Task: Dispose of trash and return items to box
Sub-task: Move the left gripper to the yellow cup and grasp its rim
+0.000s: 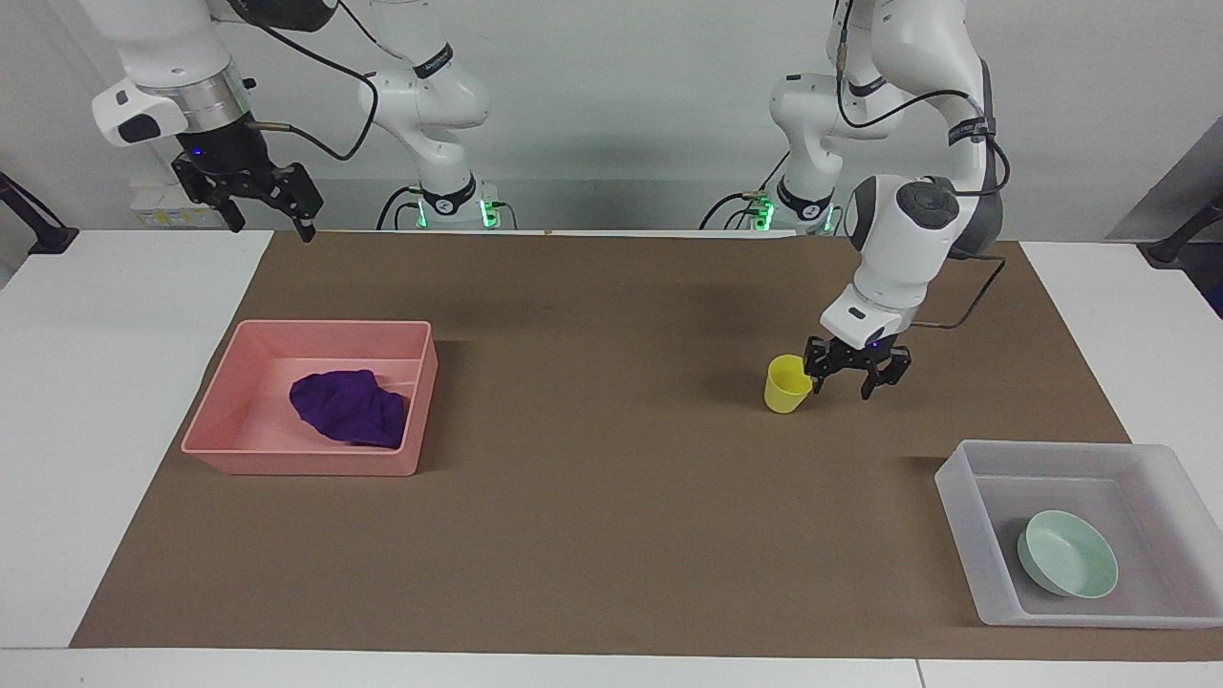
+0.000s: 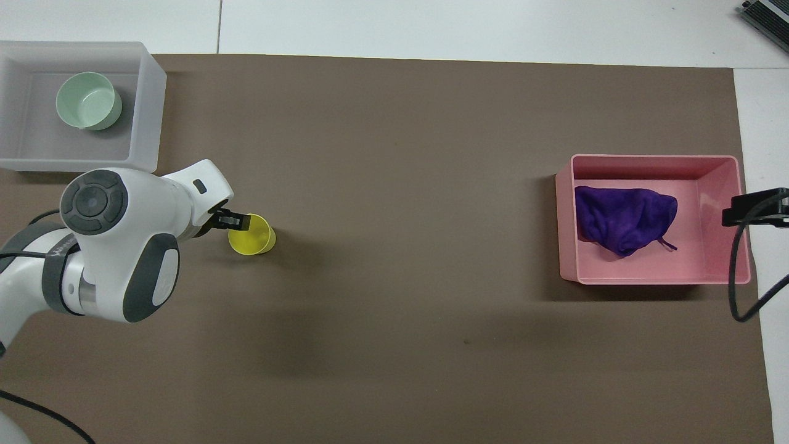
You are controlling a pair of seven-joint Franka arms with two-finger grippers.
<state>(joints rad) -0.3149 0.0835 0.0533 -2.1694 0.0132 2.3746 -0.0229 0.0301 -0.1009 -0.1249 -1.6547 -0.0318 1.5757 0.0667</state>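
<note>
Yellow cup (image 1: 789, 384) stands with its rim at the left jaws (image 1: 853, 374), spread; next they pinch, lift, carry to box (image 1: 959, 494). Right jaws (image 1: 250, 196) spread, waiting.

Left arm: we reach down from our base, wrist bent over, left gripper (image 1: 845, 374) low at the table, one finger (image 2: 233, 219) forward, closure unclear | Right arm: we wait raised, right gripper (image 1: 268, 207) hanging high, pointing down, fingers spread apart
</note>
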